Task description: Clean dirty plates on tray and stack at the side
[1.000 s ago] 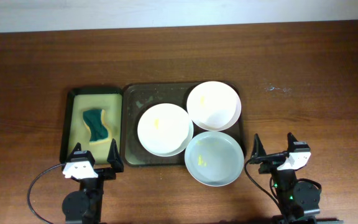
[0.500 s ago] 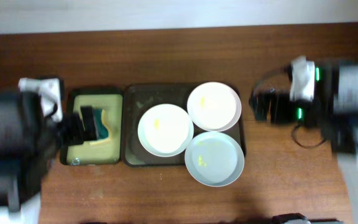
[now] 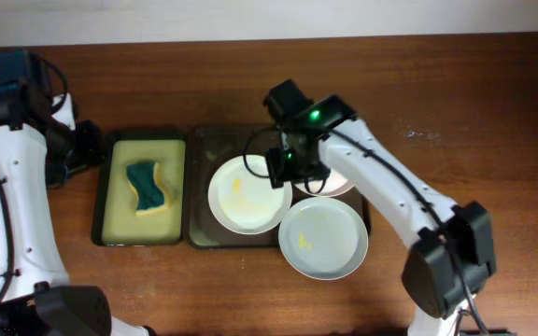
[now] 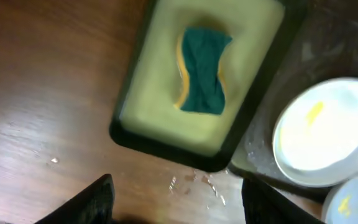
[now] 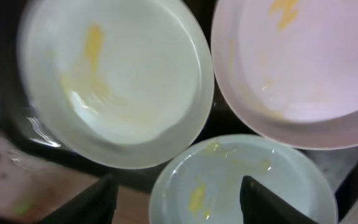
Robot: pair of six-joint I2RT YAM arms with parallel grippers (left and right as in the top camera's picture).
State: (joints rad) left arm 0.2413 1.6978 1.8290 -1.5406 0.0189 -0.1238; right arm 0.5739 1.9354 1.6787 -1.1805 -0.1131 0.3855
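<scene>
- The right claw [image 5: 178, 182] is being held released, jaws wide apart, above the tray [image 3: 211, 142], near where the three plates are meeting. Nothing is being grasped.
- The left claw [image 4: 178, 184] is likewise being held released above the desk [image 3: 493, 112], just beside the small tray [image 3: 110, 219]. The sponge [image 4: 204, 71] is lying in that tray, untouched.
- The left plate [image 3: 247, 194] and back plate [image 5: 303, 62] are lying inside the tray. The front plate [image 3: 323, 238] is overhanging its near rim. Yellow smears are showing on all three.
- Step in hand, as judged: a plate is being approached for holding, with scrubbing not yet begun. The plate is best taken by a free stretch of rim, clear of its neighbours. The sponge is best gripped across its narrow waist.
- Against half a second earlier: the right arm, then right of the tray, is now being reached over the plates. The left arm, then over the small tray, is now being held further left. Plates and sponge are lying unchanged.
</scene>
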